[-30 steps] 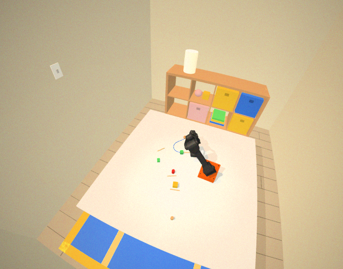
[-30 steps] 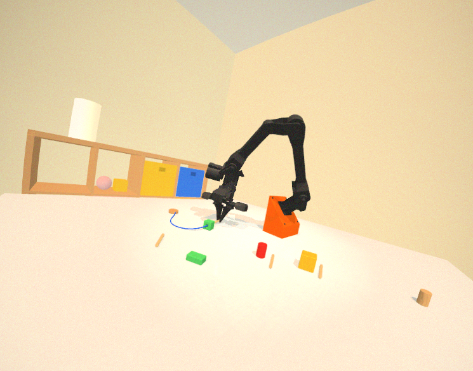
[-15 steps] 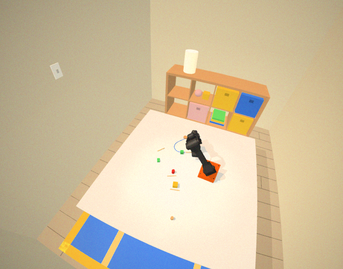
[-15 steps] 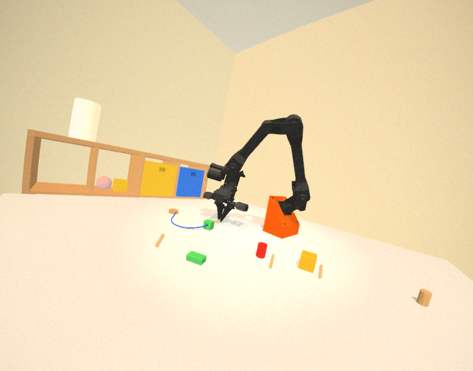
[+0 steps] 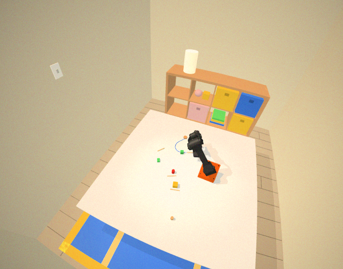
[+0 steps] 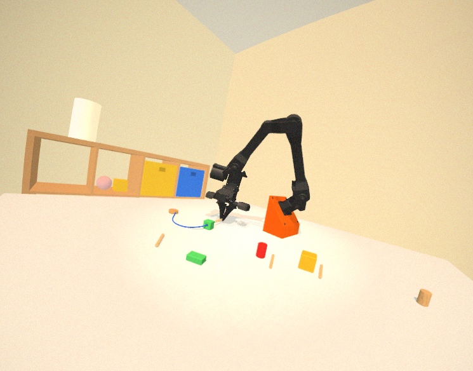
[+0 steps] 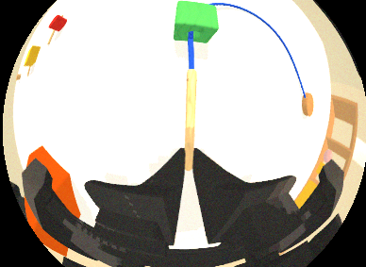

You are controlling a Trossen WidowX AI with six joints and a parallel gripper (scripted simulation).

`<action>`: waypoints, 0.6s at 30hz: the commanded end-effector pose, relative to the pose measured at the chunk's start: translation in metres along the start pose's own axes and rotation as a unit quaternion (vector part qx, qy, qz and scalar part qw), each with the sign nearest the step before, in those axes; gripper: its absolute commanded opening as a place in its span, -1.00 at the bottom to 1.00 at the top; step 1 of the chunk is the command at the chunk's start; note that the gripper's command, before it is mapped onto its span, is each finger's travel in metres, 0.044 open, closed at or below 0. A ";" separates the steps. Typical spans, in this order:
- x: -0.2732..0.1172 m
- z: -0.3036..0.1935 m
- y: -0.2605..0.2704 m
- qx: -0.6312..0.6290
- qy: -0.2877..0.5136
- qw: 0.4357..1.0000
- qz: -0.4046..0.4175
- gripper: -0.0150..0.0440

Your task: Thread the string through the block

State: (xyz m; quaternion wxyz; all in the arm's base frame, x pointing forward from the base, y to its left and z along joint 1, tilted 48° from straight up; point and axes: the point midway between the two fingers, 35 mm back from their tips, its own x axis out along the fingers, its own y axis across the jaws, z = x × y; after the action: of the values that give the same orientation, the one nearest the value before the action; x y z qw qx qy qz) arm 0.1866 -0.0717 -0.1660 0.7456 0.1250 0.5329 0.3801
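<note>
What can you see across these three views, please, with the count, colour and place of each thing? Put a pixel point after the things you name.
block with hole (image 5: 182, 152) (image 6: 208, 224) (image 7: 195, 21): one, green, on table
string (image 5: 175, 145) (image 6: 182, 225) (image 7: 278, 33): one, blue, through block
button (image 5: 185, 137) (image 6: 173, 211) (image 7: 307, 105): one, brown, string's end
string's stick (image 7: 191, 100): one, tan, in gripper
loose sticks: three, tan, on table
flat block (image 5: 158, 160) (image 6: 196, 258): one, green, on table
cylinders: one red, one brown, on table
cube (image 5: 175, 184) (image 6: 307, 261): one, yellow, on table
shelf, bins, books, ball, small block, lamp: behind table
wall plate (image 5: 53, 67): one, white
blue-and-yellow mat: floor
base: one, orange
arm: one, black
gripper (image 6: 223, 219) (image 7: 189, 154): one, black, shut on stick
</note>
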 end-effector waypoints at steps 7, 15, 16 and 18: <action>0.003 -0.009 0.000 0.002 0.003 1.000 0.019 -0.49; 0.010 -0.017 -0.002 0.005 0.002 0.999 0.048 -0.49; 0.010 -0.017 -0.002 0.005 0.002 0.999 0.048 -0.49; 0.010 -0.017 -0.002 0.005 0.002 0.999 0.048 -0.49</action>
State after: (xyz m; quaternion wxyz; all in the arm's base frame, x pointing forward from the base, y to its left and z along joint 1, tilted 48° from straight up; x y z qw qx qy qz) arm 0.1745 -0.0694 -0.1765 0.7273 0.1553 0.5282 0.4098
